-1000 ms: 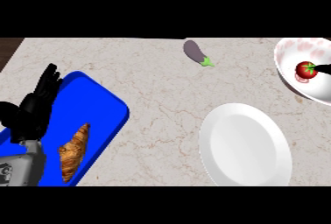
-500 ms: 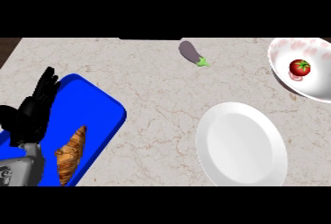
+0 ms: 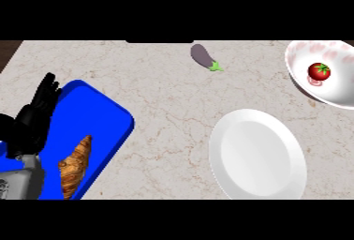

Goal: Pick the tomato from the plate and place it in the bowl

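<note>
Nearest, at the lower left edge: a grey forearm (image 3: 21, 180) rising into the left hand (image 3: 34, 119), black, fingers straight and pointing up and slightly right, spread open with nothing in them. Rests over the left border of a blue tray (image 3: 104, 117), a rounded slab lying aslant on the marble counter (image 3: 166, 108). On the tray, just right of the forearm, a golden-brown croissant (image 3: 75, 165), long axis running up and a little to the right, apart from the hand. No right hand anywhere in the view.

Lower right of centre: a white plate (image 3: 257, 161), seen as a tall oval, bare of any load, its lower rim close to the bottom of the scene. Well apart from the tray, open counter between.

Farther back, upper right corner: a white bowl (image 3: 339, 96) with faint pink marks inside, cut off by the right edge. In it — the tomato (image 3: 319, 71), red with a small green stem, sitting on the inner wall toward the bowl's left side. Bowl's lower rim near the plate's upper right, not touching.

Farthest, top centre: an eggplant (image 3: 202, 56) — dark purple, green stem end pointing down-right, lying alone on the counter between tray and bowl.
</note>
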